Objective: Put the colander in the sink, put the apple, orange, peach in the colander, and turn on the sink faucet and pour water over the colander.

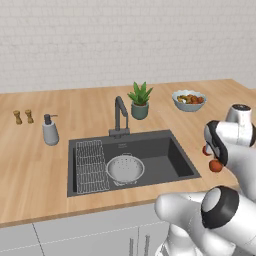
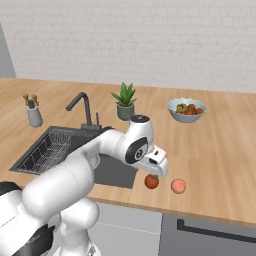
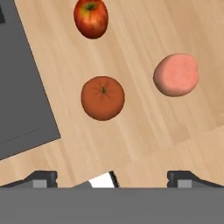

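Gripper (image 3: 112,177) open above orange (image 3: 103,98); colander (image 1: 125,168) in sink (image 1: 172,161).

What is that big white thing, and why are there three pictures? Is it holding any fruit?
The white thing is a robot arm in a pretend, computer-made kitchen. Two pictures come from cameras riding behind the arm, one on its left and one on its right, so they show the same wooden counter from two sides. The third comes from a camera on the arm's hand, looking straight down.

At the end of the arm is its tool, two small dark fingers spread wide apart. It holds nothing right now.

Below the tool, on the counter beside the sink, lie an orange, an apple and a peach. None of them touch.

Inside the sink sits a shiny colander next to a wire rack. Behind the sink stand the faucet, a soap bottle, a little plant and a bowl of food.
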Controlling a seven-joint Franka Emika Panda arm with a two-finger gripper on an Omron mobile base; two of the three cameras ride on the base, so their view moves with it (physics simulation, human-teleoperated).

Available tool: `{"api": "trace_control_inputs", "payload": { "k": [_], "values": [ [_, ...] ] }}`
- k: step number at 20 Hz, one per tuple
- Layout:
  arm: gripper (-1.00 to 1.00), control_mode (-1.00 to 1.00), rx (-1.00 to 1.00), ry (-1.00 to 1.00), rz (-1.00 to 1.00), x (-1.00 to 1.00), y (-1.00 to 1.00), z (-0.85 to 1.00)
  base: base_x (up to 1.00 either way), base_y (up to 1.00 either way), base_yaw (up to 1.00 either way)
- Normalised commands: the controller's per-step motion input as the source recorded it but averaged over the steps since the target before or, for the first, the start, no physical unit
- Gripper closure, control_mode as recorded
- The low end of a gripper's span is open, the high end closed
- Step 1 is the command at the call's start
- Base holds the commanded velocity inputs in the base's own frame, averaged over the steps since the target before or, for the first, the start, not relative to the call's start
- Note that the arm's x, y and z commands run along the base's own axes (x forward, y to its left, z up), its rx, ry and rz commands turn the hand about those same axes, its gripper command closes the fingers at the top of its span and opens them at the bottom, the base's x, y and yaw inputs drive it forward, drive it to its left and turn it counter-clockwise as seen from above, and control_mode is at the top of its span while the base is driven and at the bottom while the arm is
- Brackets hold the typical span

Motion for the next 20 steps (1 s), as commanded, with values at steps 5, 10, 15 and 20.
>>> {"api": "trace_control_inputs", "payload": {
  "k": [5,10,15,20],
  "values": [
    [-1.00,-1.00,0.01,0.05,-0.02,0.10,-0.01,-0.19,0.00,0.00,0.00],
    [-1.00,-1.00,0.06,0.00,0.00,0.06,0.00,-0.30,0.00,0.00,0.00],
    [-1.00,-1.00,0.02,0.00,-0.02,0.12,0.00,-0.29,0.00,0.00,0.00],
    [-1.00,-1.00,0.00,0.00,-0.04,0.11,0.00,-0.22,0.00,0.00,0.00]
  ]
}}
